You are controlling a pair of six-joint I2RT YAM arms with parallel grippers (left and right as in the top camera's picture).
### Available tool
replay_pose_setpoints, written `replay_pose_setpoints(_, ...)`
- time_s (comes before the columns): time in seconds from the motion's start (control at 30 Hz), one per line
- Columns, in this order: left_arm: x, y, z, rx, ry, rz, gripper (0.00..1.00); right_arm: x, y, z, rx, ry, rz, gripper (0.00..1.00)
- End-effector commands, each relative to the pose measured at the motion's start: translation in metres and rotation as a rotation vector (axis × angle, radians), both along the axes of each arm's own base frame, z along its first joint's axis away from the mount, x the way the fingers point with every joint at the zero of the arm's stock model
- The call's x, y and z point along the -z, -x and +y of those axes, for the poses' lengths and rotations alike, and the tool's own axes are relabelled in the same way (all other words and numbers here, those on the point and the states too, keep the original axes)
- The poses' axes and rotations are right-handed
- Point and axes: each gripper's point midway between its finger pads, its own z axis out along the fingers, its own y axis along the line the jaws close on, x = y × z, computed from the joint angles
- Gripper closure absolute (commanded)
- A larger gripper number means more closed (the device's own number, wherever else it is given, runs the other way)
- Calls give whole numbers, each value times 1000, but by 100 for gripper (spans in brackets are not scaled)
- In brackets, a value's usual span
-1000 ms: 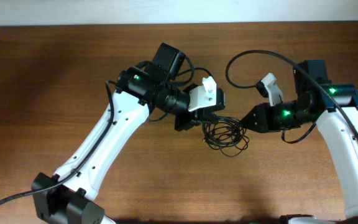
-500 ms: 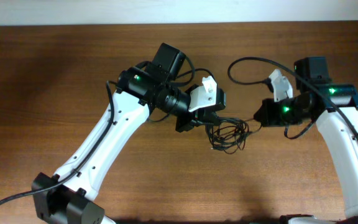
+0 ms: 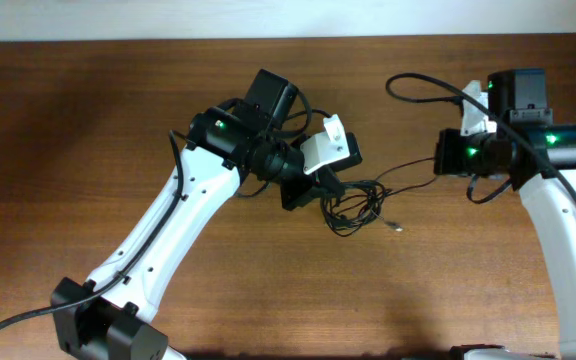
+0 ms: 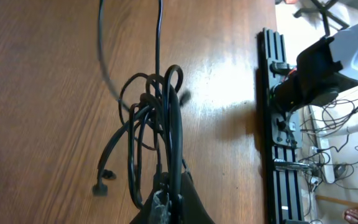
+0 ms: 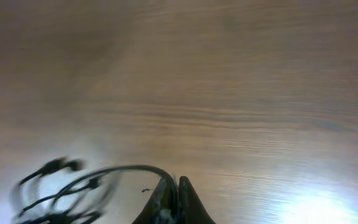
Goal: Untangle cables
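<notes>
The cables (image 3: 360, 203) hang as a small knotted bundle of thin black loops above the middle of the table. My left gripper (image 3: 329, 192) is shut on the bundle's left side. In the left wrist view the cords (image 4: 155, 112) run up from its fingertips (image 4: 178, 186), and a loose plug end (image 4: 99, 189) dangles above the wood. My right gripper (image 3: 439, 165) is shut on one strand (image 3: 408, 166), which stretches thin from the bundle to it. The right wrist view shows that strand (image 5: 123, 168) curving left from the closed gripper (image 5: 174, 184), with the blurred bundle (image 5: 45, 186) beyond.
A small silver-tipped plug (image 3: 396, 228) dangles just right of the bundle. A thick black arm cable (image 3: 423, 85) arcs above the right wrist. The left wrist view shows a black rail (image 4: 272, 124) past the table's edge. The table's far edge (image 3: 288, 38) meets a white wall.
My right gripper shut on a strand and drew away to the right and back, pulling it out of the bundle. The bundle stretched slightly rightward. The left gripper stayed put, still gripping.
</notes>
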Motion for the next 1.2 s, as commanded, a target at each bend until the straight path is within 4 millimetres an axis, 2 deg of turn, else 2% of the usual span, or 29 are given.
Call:
replay_pose_setpoints(0.0, 0, -1, 1, -19, -12, 12, 100, -10, 0, -62, 255, 287, -23, 96)
replay_pose_setpoints(0.1, 0, -1, 1, -19, -12, 12, 100, -18, 10, -95, 398, 440, -20, 96)
replay_pose_setpoints(0.2, 0, -1, 1, -19, -12, 12, 100, -26, 19, -117, 509, 546, -28, 96)
replay_pose_setpoints(0.3, 0, -1, 1, -19, -12, 12, 100, -29, 21, -121, 537, 570, -33, 96)
replay_pose_setpoints(0.37, 0, -1, 0, -19, -11, 11, 100, -21, 18, -106, 496, 478, -19, 96)
replay_pose_setpoints(0.43, 0, -1, 0, -18, -10, 10, 100, -8, 14, -75, 389, 314, 16, 96)
replay_pose_setpoints(0.5, -1, -2, -1, -18, -6, 3, 100, 1, 12, -38, 196, 161, 51, 96)
replay_pose_setpoints(0.53, -1, -3, -1, -18, -5, 1, 100, 1, 12, -32, 160, 138, 55, 96)
replay_pose_setpoints(0.67, -1, -3, -1, -19, -6, 2, 100, 2, 15, -33, 162, 145, 65, 96)
replay_pose_setpoints(0.83, -1, -3, -1, -20, -5, 2, 100, 8, 29, -30, 149, 132, 128, 96)
replay_pose_setpoints(1.07, -11, -20, -10, -164, 40, 75, 100, 11, 49, 8, 67, -65, 223, 96)
replay_pose_setpoints(1.17, -17, -28, -15, -245, 67, 130, 100, 8, 50, 21, 38, -142, 227, 96)
